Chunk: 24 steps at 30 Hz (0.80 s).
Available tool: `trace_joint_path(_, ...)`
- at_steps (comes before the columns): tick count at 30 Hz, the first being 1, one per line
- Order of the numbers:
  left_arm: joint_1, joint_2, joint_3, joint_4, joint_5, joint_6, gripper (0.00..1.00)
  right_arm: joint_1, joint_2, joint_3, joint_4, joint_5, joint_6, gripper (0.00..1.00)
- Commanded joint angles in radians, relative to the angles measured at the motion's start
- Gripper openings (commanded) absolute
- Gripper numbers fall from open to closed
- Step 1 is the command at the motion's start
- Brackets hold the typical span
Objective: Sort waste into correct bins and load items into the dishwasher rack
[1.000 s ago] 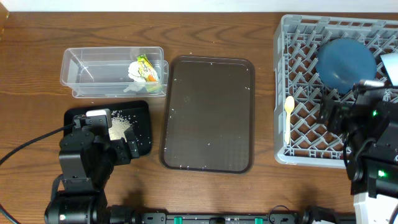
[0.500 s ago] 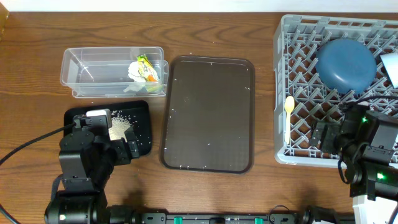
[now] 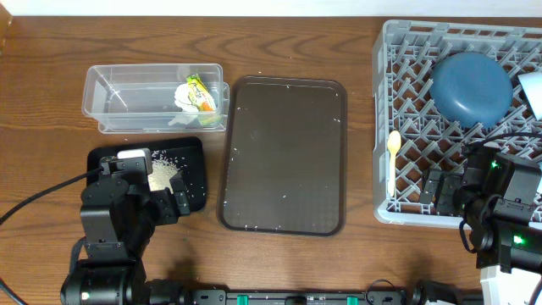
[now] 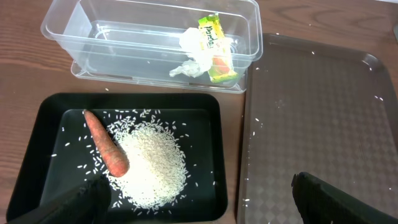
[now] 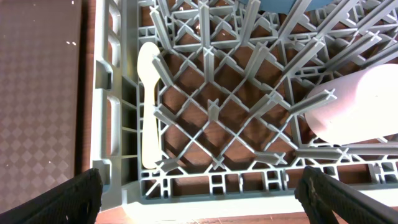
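The clear bin [image 3: 127, 100] holds the snack wrapper [image 4: 214, 46] and the white tissue [image 4: 193, 59]. The black bin [image 4: 37, 143] holds a pile of rice [image 4: 152, 165] and the carrot piece [image 4: 106, 144]. My left gripper [image 4: 199, 208] is open and empty, above the black bin's near edge. The grey dishwasher rack [image 3: 406, 51] holds the dark blue plate [image 3: 471, 87], the pale yellow spoon [image 5: 148, 106] and a pink cup [image 5: 360, 106]. My right gripper [image 5: 205, 199] is open and empty over the rack's near edge.
The dark brown tray [image 3: 284, 152] lies between the bins and the rack, with a few stray rice grains on it. A white item [image 3: 532, 91] shows at the rack's right edge. The wall runs along the table's far side.
My right arm has drawn back from the plate toward the rack's near edge. The left arm has not moved.
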Motion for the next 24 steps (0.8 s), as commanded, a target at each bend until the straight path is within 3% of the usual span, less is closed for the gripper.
trace_joint_path(1,0.004,0.001,-0.008,-0.003,0.003,0.008,0.95,0.004,-0.005,-0.005,-0.002,0.003,0.013,0.99)
trace_joint_path(8,0.004,0.001,-0.008,-0.003,0.003,0.008,0.95,0.060,-0.054,-0.006,-0.004,0.003,0.013,0.99)
trace_joint_path(15,0.004,0.001,-0.008,-0.003,0.003,0.008,0.95,0.221,-0.259,-0.008,-0.039,-0.001,0.013,0.99)
trace_joint_path(19,0.004,0.001,-0.008,-0.003,0.003,0.008,0.95,0.235,-0.390,-0.062,0.054,-0.001,0.013,0.99)
trace_joint_path(24,0.004,0.001,-0.008,-0.003,0.003,0.008,0.95,0.235,-0.560,-0.261,0.305,-0.003,0.005,0.99)
